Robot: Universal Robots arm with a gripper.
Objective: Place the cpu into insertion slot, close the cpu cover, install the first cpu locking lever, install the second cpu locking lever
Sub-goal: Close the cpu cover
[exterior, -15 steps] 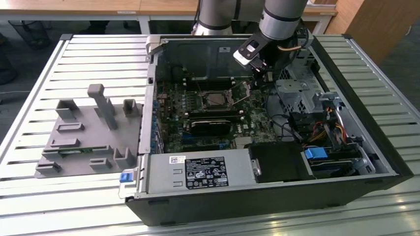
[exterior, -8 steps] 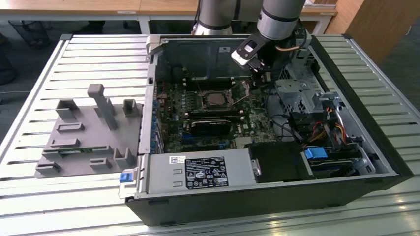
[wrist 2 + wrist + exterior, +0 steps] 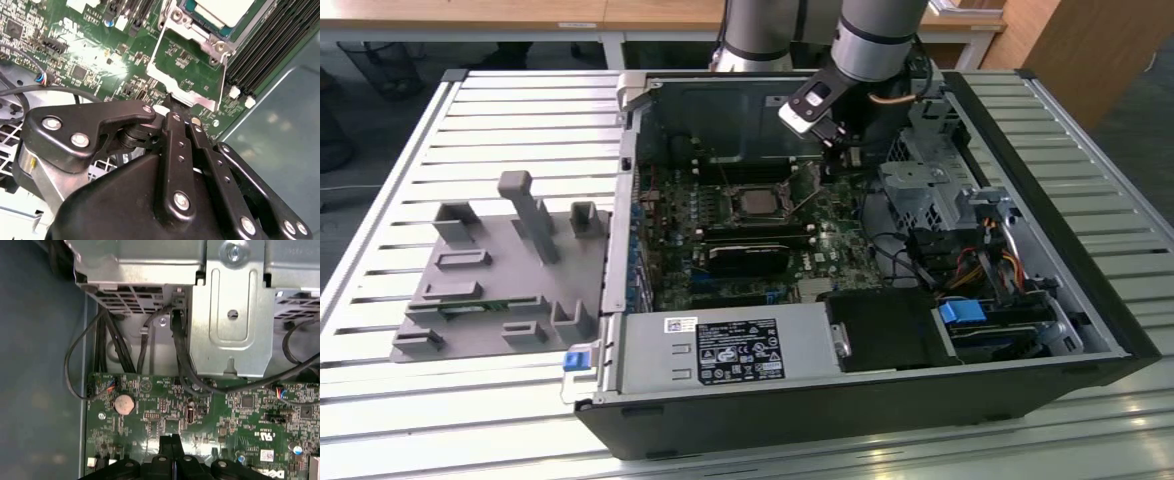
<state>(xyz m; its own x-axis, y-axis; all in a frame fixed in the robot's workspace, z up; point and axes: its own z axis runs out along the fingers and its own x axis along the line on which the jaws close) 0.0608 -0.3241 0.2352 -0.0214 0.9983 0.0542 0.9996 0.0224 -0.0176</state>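
Gripper (image 3: 169,106) is down inside the open PC case (image 3: 854,420), fingers pressed together, tips touching the free edge of the cpu cover (image 3: 197,100). Can't tell if that thin edge is nipped between them. The cpu cover is tilted up, open. The cpu (image 3: 226,9) already lies in the insertion slot (image 3: 219,47) on the motherboard (image 3: 720,215).
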